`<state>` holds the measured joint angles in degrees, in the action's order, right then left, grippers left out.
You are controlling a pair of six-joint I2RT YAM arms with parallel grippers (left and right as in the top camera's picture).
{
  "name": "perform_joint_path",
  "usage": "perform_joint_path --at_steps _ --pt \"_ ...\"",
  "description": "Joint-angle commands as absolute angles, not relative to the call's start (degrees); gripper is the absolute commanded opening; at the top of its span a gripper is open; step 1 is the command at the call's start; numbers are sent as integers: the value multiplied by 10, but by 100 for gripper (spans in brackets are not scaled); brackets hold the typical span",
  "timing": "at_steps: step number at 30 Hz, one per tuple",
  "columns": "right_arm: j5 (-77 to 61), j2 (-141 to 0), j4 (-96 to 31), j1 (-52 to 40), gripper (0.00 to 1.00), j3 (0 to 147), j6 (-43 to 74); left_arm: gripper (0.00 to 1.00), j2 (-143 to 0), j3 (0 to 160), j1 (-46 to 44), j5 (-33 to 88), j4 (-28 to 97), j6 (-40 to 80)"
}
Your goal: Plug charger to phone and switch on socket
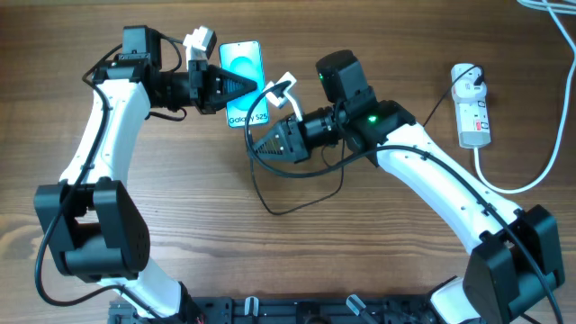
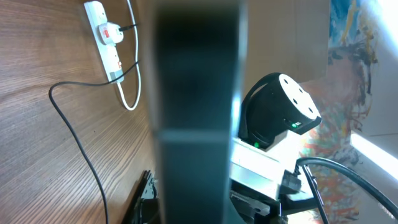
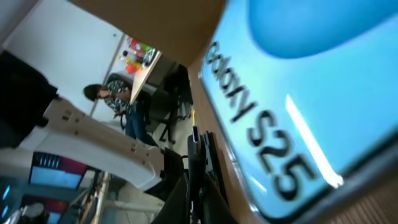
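My left gripper point(image 1: 255, 85) is shut on the phone point(image 1: 241, 65), one finger lying across its blue-green screen; the phone point(image 2: 196, 93) fills the middle of the left wrist view as a dark blurred slab. Just below the phone's "Galaxy S25" end, my right gripper point(image 1: 255, 147) is shut on the charger's connector end. In the right wrist view the metal tip point(image 3: 195, 135) sticks out from the gripper point(image 3: 198, 186), close beside the phone point(image 3: 298, 93) and apart from it. The dark cable point(image 1: 297, 193) loops over the table to the white adapter point(image 1: 468, 79) in the socket point(image 1: 474, 112).
The socket point(image 2: 106, 34) shows its red switch point(image 2: 112, 34) in the left wrist view. Its thick white cord point(image 1: 540, 171) curves off at the right edge. My right arm's black joint point(image 2: 280, 112) is close to the phone. Both arm bases stand at the front edge.
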<state>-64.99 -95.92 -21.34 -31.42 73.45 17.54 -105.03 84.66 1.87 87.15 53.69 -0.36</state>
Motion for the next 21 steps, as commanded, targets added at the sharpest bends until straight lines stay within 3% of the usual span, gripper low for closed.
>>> perform_joint_path --at_steps 1,21 --pt "-616 -954 -210 -316 4 742 212 4 -1037 854 34 903 534 -11" --pt "-639 -954 -199 -316 4 742 227 4 -1037 854 42 903 557 -9"
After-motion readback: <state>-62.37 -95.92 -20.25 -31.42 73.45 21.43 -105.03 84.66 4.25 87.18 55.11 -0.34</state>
